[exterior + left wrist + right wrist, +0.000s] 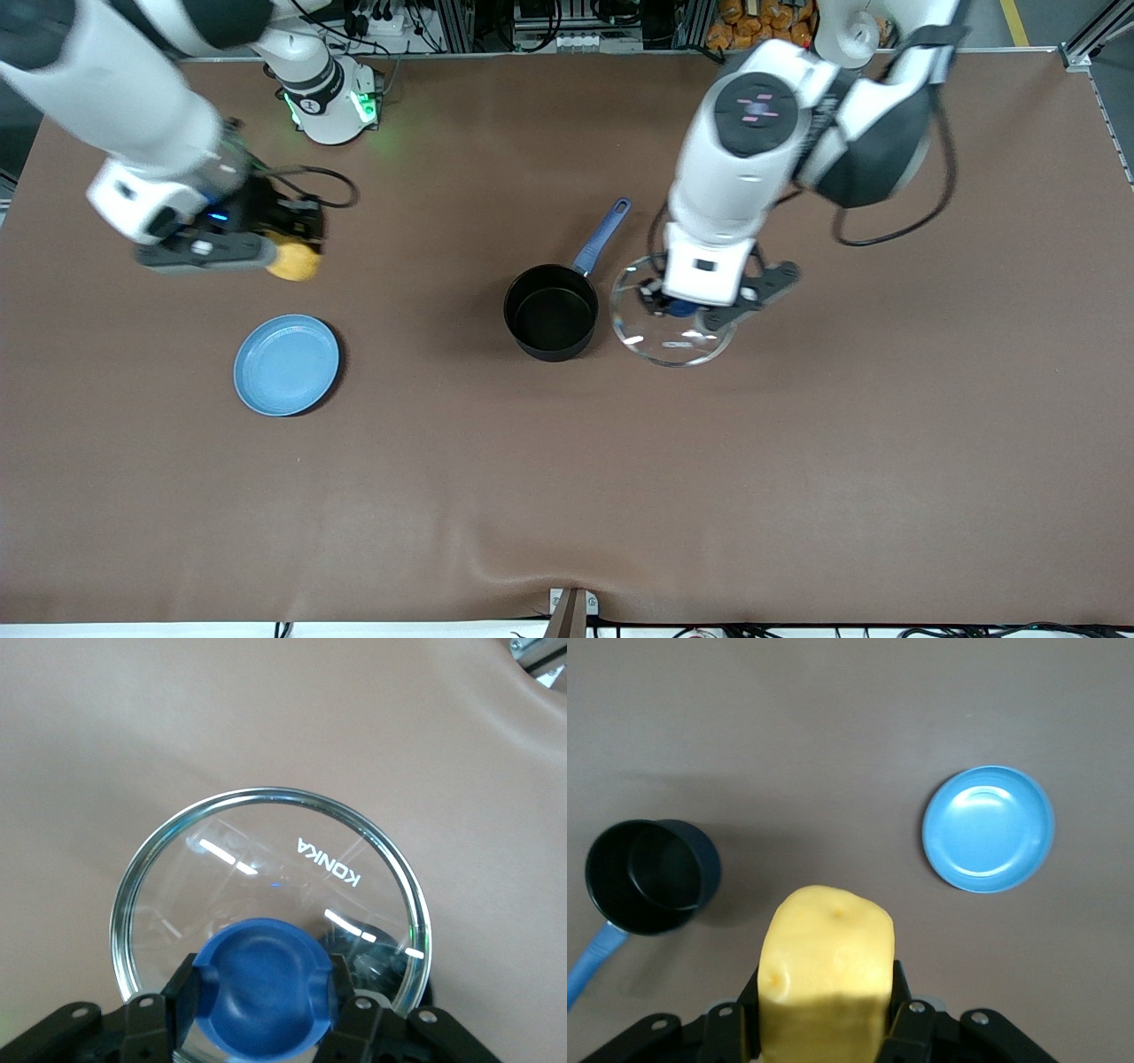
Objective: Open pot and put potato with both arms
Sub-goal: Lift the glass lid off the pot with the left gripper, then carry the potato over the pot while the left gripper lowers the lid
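Pot [551, 313] sits lidless on brown table [567, 487]; left pincer [687, 310] grips lid [673, 341], right pincer [297, 252] potato [294, 260].

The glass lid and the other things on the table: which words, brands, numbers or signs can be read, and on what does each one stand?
"KONKA": white letters on the clear glass lid, which the left gripper holds by its blue knob.
No readable text on the pot, the potato or the blue plate.
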You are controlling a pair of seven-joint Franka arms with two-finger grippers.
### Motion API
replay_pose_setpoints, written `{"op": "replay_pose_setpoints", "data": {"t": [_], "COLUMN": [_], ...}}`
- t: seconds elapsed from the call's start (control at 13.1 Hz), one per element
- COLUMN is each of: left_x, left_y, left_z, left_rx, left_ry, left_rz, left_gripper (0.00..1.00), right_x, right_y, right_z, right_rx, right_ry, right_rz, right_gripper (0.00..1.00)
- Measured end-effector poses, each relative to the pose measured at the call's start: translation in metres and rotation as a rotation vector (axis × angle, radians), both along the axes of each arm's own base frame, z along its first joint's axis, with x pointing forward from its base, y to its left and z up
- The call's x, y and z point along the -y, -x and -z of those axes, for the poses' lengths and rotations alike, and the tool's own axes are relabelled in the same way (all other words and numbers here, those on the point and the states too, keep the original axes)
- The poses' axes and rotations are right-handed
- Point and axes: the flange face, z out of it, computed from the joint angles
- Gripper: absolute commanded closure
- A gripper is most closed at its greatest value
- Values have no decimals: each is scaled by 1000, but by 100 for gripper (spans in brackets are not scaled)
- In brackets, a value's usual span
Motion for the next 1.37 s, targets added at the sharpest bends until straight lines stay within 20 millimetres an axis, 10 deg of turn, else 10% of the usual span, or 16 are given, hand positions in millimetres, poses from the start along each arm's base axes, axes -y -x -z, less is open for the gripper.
{"op": "replay_pose_setpoints", "data": {"t": [0.38, 0.76, 1.37], "left_x": [-129, -257, -299], "left_y": [-23, -36, 5], "left_z": [6, 67, 194], "left_rx": [-53, -129, 23], "left_ry": [-6, -5, -7], "left_rz": [144, 219, 297], "left_gripper": [100, 100, 100], "right_x": [-105, -168, -258], "right_y": [3, -2, 36], "right_z": [81, 178, 297], "right_rx": [-20, -15, 25], "right_ry": [6, -9, -23], "right_rz": [-53, -59, 8], "right_gripper": [100, 100, 100]}}
